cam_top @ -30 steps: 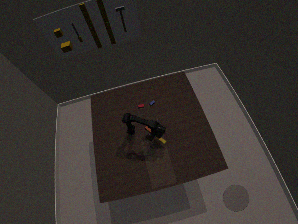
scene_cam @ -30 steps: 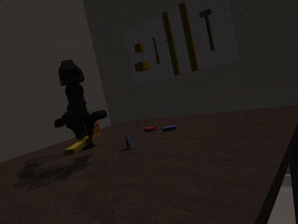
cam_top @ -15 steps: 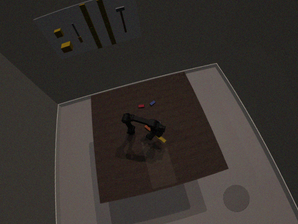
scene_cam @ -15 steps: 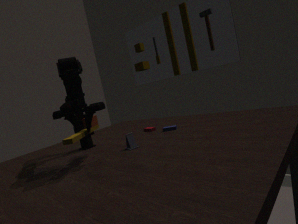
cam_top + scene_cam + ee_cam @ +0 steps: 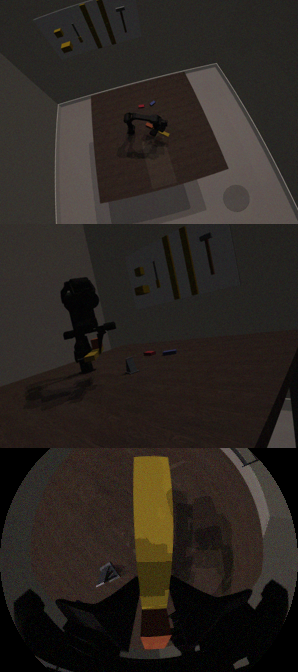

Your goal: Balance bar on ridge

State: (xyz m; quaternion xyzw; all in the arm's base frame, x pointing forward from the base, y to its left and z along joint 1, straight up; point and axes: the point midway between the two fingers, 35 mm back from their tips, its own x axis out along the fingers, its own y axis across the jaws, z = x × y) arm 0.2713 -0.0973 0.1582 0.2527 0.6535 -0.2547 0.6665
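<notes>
The yellow bar has an orange block at one end. My gripper is shut on the bar near its orange end and holds it above the table. The long yellow part sticks out away from the arm. The ridge, a small grey wedge on a thin base, stands on the table, apart from the bar. In the wrist view it lies left of the bar. It is hidden behind the arm in the top view.
A red block and a blue block lie on the brown table, beyond the ridge in the exterior view. A board with tools hangs on the wall behind. The arm's shadow falls on the table.
</notes>
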